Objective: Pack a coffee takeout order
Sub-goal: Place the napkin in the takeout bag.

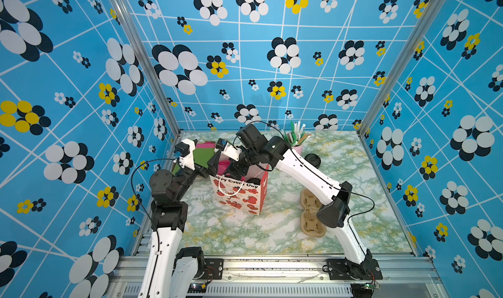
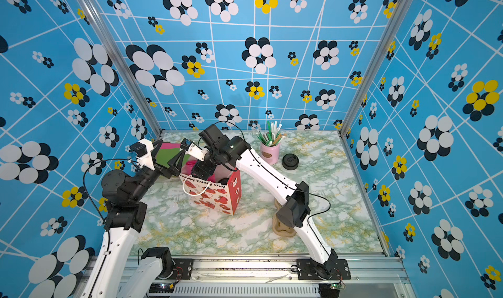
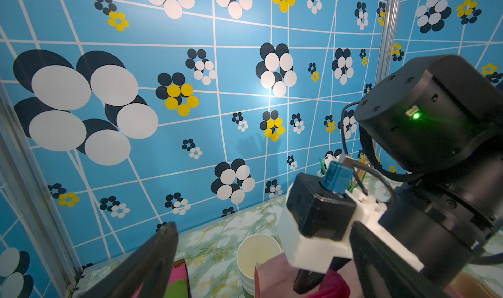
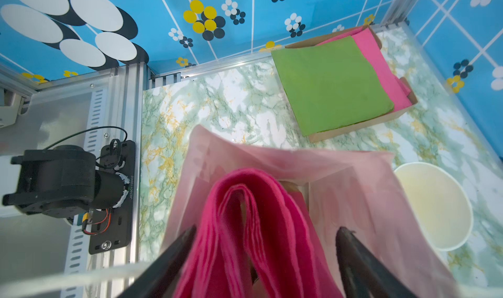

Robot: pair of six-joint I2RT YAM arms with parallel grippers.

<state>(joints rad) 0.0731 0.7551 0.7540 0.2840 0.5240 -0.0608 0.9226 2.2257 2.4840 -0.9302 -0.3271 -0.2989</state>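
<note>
A white gift bag [image 1: 239,196] [image 2: 215,196] printed with red hearts stands mid-table. The pink napkin [image 4: 245,215] [image 1: 224,167] sits folded in its mouth. My right gripper [image 4: 266,228] [image 1: 231,172] reaches into the bag, open, with a finger on either side of the napkin and not squeezing it. A black round lid [image 1: 253,180] shows inside the bag. My left gripper [image 3: 262,228] [image 1: 205,157] is wide open and empty at the bag's far left corner. A brown pulp cup holder [image 1: 310,215] [image 2: 283,228] lies right of the bag, partly under my right arm. Straws [image 1: 295,138] stand in a pink cup.
A cardboard box of green and pink napkins [image 4: 334,84] [image 2: 168,155] sits at the back left. A stack of lidless paper cups [image 3: 255,255] [image 4: 432,206] stands just behind the bag. A lone black lid [image 1: 313,160] [image 2: 290,161] lies right of the straw cup.
</note>
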